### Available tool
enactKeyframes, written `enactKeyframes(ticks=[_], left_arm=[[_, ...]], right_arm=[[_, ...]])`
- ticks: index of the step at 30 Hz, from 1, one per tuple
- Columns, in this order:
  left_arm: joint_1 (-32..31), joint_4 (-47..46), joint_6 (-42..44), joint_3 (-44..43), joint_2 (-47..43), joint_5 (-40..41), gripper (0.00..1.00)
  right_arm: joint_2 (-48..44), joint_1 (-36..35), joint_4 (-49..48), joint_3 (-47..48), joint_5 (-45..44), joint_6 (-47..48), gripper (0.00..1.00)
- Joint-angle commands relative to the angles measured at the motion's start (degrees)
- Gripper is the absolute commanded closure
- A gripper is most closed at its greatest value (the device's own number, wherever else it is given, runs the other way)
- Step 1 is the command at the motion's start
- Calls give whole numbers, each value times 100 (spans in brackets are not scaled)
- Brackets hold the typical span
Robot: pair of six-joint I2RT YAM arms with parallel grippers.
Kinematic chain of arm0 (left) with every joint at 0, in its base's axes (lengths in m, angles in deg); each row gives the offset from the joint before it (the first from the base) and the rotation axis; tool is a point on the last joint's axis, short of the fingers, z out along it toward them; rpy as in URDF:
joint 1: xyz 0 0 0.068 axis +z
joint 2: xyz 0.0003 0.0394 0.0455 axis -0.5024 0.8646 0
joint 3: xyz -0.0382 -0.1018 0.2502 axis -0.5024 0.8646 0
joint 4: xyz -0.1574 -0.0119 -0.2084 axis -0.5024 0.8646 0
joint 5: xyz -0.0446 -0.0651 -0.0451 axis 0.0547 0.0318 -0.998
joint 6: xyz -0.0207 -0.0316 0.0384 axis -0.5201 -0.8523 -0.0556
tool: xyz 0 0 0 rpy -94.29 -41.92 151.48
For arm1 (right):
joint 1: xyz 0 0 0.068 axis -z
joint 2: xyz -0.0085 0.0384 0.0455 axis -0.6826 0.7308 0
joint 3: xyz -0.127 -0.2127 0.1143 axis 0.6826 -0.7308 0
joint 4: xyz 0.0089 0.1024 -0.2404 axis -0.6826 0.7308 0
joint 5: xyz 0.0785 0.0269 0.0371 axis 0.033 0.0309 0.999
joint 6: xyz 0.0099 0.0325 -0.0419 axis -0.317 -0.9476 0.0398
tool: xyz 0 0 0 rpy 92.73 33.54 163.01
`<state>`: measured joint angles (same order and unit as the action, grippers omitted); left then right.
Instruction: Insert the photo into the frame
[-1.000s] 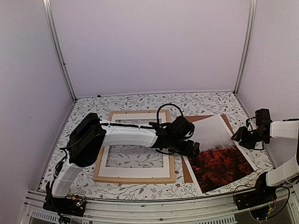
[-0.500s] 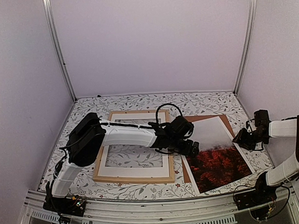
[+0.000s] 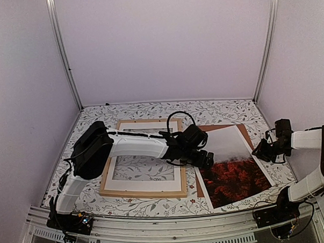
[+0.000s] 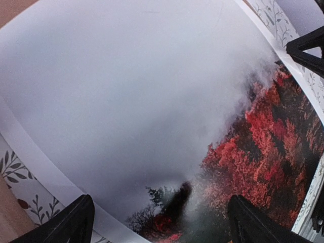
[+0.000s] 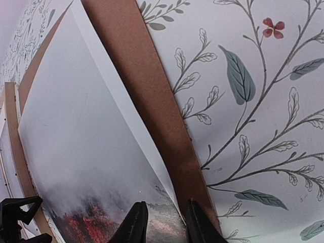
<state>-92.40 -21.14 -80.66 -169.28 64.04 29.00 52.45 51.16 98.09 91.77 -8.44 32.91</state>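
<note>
The photo [image 3: 234, 167] lies right of centre on a brown backing board [image 3: 204, 129], misty half far, red foliage near. The light-wood frame [image 3: 143, 194] lies flat to its left, holding a white mat [image 3: 146, 184]. My left gripper [image 3: 205, 160] is open just above the photo's left part; in the left wrist view its fingers [image 4: 76, 223] stand wide apart [image 4: 159, 202] over the photo [image 4: 152, 91]. My right gripper [image 3: 261, 148] is at the photo's right edge. In the right wrist view [image 5: 164, 215] its jaws stand slightly apart astride the lifted edge of the photo [image 5: 86, 152].
The backing board [image 5: 152, 101] shows beside the photo's right edge, on the floral tablecloth [image 5: 263, 126]. White walls and metal posts [image 3: 263, 47] close in the table on three sides. The left arm [image 3: 136, 147] stretches across the frame.
My right gripper has stayed at the photo's right edge. The left gripper and the photo have shifted slightly left, toward the frame.
</note>
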Motion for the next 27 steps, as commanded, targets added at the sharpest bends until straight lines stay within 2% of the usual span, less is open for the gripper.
enactKeyframes(ticks=[1, 16, 27], left_arm=[[271, 487, -75, 220, 62, 180, 6], [473, 473, -124, 271, -61, 370, 5], [480, 443, -134, 322, -76, 335, 5]], right_arm=[[-105, -100, -38, -76, 262, -39, 71], [325, -200, -375, -157, 426, -14, 76], [447, -245, -405, -91, 671, 132, 96]])
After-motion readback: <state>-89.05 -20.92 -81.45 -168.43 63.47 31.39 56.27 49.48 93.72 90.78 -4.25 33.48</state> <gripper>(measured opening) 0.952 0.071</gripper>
